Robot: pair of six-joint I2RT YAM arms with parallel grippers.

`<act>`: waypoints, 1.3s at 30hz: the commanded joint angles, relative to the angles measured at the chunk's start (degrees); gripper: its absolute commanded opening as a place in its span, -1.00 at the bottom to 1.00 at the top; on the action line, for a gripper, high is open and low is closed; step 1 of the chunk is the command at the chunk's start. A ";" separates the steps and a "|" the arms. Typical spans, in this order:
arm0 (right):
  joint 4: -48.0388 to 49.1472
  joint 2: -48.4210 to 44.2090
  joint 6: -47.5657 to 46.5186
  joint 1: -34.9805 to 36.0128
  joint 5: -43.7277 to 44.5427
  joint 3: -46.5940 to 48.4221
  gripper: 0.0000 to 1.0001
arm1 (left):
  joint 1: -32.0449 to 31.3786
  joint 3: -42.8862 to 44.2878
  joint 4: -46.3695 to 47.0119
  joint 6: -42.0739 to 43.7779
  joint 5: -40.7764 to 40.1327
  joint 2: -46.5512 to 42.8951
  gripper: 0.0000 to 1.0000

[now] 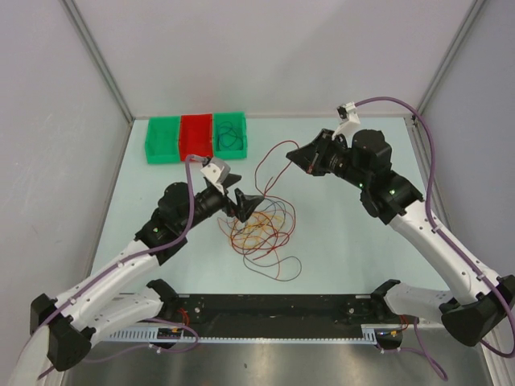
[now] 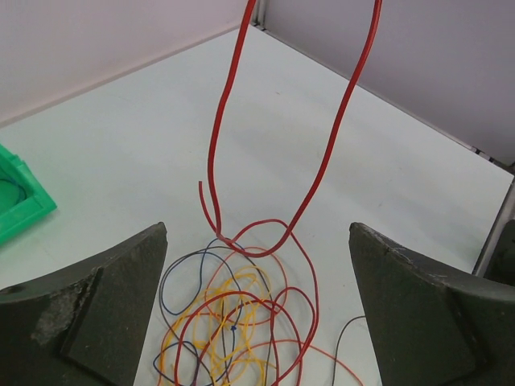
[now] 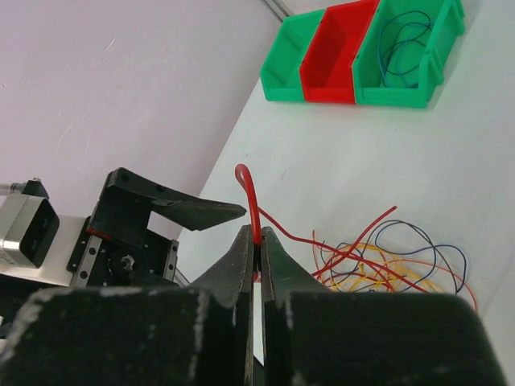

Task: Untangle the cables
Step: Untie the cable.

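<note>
The cables (image 1: 259, 229) lie as a loose tangle of red, orange, yellow and dark blue loops on the pale table, between the two arms. My left gripper (image 1: 245, 205) hovers at the tangle's upper left edge. In the left wrist view it (image 2: 257, 233) stands wide open, with the tangle (image 2: 233, 322) on the table between its fingers (image 2: 96, 314), untouched. My right gripper (image 1: 294, 155) is raised to the upper right of the pile. Its jaws (image 3: 257, 235) are shut on one red cable (image 3: 252, 205). That red cable (image 2: 338, 121) hangs as a long double strand down to the pile.
Three bins stand in a row at the back left: a green one (image 1: 163, 153), a red one (image 1: 195, 151), and a green one (image 1: 231, 151) holding dark coiled cables. Grey walls close off the back and both sides. A black rail (image 1: 273, 310) runs along the near edge.
</note>
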 commanded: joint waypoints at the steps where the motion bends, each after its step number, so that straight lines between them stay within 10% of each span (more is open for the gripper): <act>1: 1.28 -2.08 -0.54 -0.16 -1.26 -0.01 -1.00 | 0.09 -1.98 9.55 -1.98 4.15 1.28 0.99; 29: 1.28 -2.61 -0.46 -0.25 -2.49 0.08 -1.00 | -2.81 -0.58 15.70 1.18 -3.58 10.60 0.68; 32: 1.02 -2.69 -0.54 -0.25 -2.49 0.08 -1.00 | -2.90 -0.32 16.50 1.27 -3.67 11.21 0.39; 39: 0.58 -2.61 -0.72 -0.25 -2.58 -0.01 -1.00 | -2.90 0.47 18.34 1.80 -2.70 12.10 -0.99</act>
